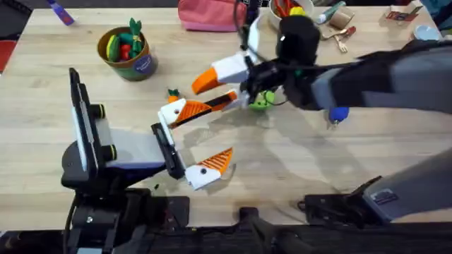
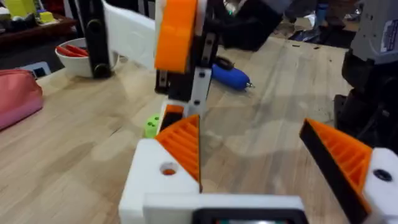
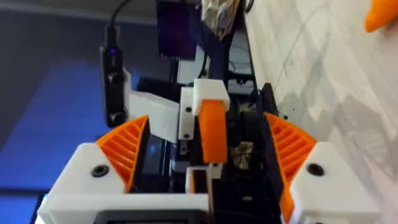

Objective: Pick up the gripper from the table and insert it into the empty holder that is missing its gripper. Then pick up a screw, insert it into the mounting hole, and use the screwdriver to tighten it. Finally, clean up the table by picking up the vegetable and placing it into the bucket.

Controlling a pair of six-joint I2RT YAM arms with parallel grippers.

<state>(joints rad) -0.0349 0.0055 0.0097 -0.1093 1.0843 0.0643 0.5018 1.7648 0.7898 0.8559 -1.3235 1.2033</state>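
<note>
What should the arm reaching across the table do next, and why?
Probably draw the right gripper back off the white holder. The orange gripper piece looks seated in that holder, and the right gripper stands open on either side of it, with gaps showing. Backing away would free it to fetch a screw, though I cannot tell whether the piece is fully home.

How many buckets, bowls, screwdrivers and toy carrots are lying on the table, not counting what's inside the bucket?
Olive-green round bucket: 1
White bowl: 1
Blue pen-shaped screwdriver: 1
Small orange toy carrot with green top: 1
Total: 4
</note>
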